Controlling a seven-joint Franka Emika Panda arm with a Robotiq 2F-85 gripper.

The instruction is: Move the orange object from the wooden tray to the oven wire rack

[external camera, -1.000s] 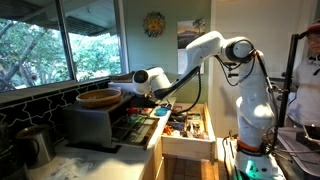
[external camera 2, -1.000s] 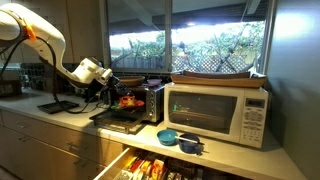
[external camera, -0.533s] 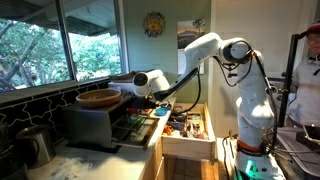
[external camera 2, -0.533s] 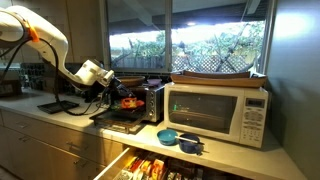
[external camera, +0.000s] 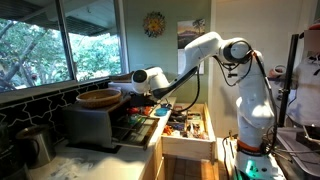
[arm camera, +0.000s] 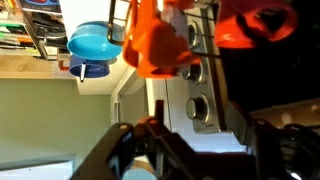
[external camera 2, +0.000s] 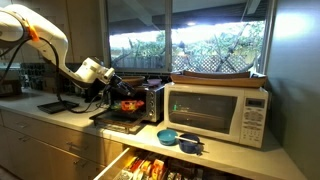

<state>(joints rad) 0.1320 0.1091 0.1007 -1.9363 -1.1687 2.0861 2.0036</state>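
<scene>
The orange object (arm camera: 155, 45) rests on the oven wire rack (arm camera: 203, 38) at the top of the wrist view, just beyond my fingertips. An exterior view shows the orange object (external camera 2: 128, 101) in the mouth of the small grey oven (external camera 2: 150, 100). My gripper (arm camera: 200, 128) is open, its dark fingers (arm camera: 125, 150) spread wide, and only the oven's knob panel shows between them. Both exterior views show the gripper (external camera: 130, 92) (external camera 2: 110, 82) at the oven's front. The flat brown wooden tray (external camera 2: 218, 77) lies on top of the microwave.
A round wooden bowl (external camera: 100, 98) sits on the oven's top. The open oven door (external camera 2: 118, 120) juts forward over the counter. Blue bowls (external camera 2: 176, 138) stand beside the oven, by the microwave (external camera 2: 220, 112). A pale drawer (external camera: 186, 126) of colourful items is pulled out below.
The jaws have opened and let go of the orange object, which stays on the rack. The arm has barely moved.
</scene>
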